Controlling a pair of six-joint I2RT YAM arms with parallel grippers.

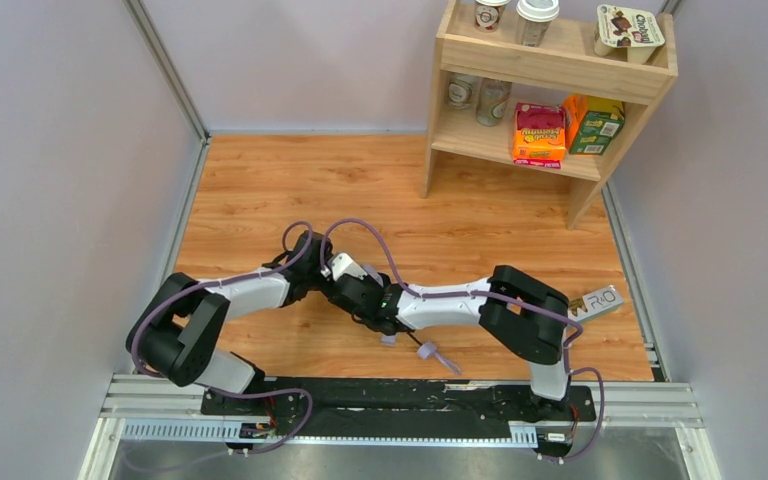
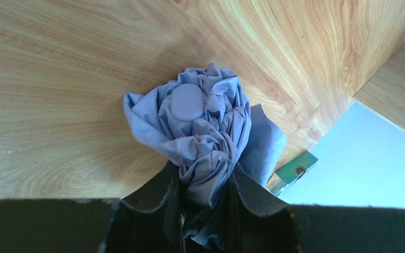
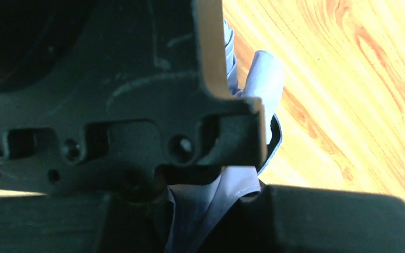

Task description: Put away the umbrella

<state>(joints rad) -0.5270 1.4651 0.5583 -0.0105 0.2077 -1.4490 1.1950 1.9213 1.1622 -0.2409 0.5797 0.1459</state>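
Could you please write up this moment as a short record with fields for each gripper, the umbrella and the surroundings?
left gripper: shut on the umbrella's bunched fabric
right gripper: lavender fabric runs between its fingers, close against the left gripper
umbrella: collapsed, canopy crumpled, not yet wrapped tidily
table: wood-grain, both arms meeting over its near middle
shelf: wooden, back right corner, holding cups and boxes

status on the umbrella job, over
left gripper shut on the bunched umbrella. right gripper looks shut on its fabric, view half blocked by the left gripper. shelf stands far off, nothing between.
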